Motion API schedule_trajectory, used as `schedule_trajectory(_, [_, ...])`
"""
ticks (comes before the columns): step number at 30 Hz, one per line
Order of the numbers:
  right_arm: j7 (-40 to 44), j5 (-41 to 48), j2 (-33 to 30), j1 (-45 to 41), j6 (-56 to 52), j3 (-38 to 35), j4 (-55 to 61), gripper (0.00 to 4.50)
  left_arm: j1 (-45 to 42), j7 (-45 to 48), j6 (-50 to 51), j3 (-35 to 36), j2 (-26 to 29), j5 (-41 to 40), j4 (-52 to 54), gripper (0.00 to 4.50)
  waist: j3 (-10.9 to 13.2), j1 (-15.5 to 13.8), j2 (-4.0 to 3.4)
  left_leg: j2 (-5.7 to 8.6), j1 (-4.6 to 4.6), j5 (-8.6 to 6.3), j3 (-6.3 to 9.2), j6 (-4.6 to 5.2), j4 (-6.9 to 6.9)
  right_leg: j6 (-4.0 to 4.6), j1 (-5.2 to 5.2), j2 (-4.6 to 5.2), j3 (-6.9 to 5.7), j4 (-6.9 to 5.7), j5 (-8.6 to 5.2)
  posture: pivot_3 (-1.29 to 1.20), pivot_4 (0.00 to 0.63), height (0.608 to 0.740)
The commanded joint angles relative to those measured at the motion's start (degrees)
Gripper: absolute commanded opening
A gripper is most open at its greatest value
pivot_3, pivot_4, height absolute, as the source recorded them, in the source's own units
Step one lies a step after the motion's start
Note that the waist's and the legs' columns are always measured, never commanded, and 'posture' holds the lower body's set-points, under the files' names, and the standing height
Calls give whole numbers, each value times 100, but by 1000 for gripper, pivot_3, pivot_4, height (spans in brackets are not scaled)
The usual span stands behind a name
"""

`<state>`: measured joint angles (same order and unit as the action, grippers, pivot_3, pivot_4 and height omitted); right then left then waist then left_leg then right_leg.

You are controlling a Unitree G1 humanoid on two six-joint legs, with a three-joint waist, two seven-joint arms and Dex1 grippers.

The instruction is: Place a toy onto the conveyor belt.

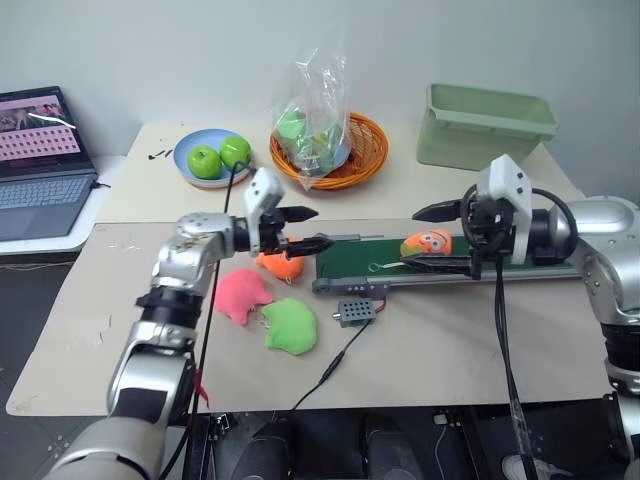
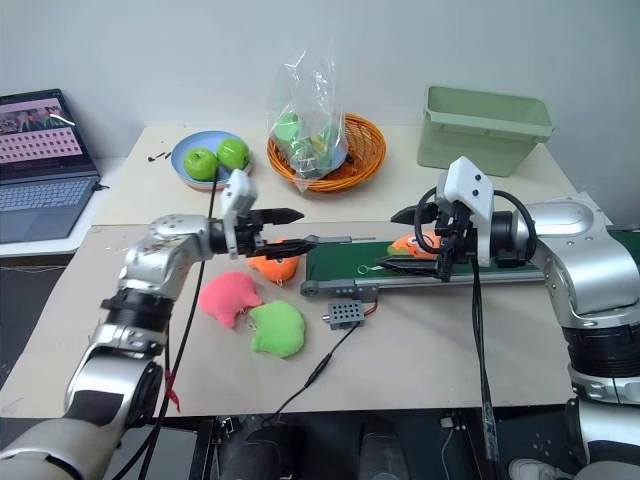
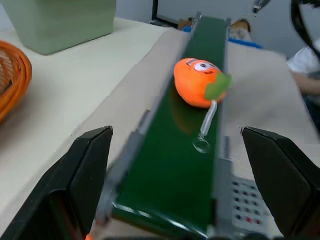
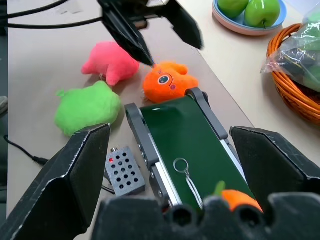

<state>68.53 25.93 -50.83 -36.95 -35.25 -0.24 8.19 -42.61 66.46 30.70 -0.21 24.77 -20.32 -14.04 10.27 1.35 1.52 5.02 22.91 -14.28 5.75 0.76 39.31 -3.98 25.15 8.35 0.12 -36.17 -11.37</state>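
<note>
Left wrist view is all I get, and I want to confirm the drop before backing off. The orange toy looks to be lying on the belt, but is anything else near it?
Observer: Yes. The right gripper hovers near the toy on the belt, with its jaws open.
Operator: What lies under my own gripper?
Observer: The left gripper, jaws open, hovers off the belt's end above a larger orange plush on the table.
Operator: Anything more there?
Observer: A pink plush and a green plush lie beside it, nearer the robot.
</note>
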Motion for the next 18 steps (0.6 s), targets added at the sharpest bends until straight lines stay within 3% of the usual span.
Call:
schedule_trajectory(1, [146,79,-144,-125,113,-178,-119,4500,311,-326,458,423,210,-502,1180,4386,0,-16,0,-3,-1,0,0,0,0,0,0,0,1,0,0,0,150,740])
schedule_trajectory(10, [350,16,125,-553,283,45,-600,4500,1442,-1519,1405,1236,829,-1064,3215,4386,0,-34,-1,-9,-6,-1,-3,1,-1,0,-1,0,8,0,0,0,150,740])
schedule_trajectory(18, [375,-38,522,-798,359,246,-812,4500,1855,-2073,1549,1529,980,-1407,3758,4386,0,-54,-1,-8,-5,-1,-3,0,-1,0,-2,0,9,5,0,0,150,740])
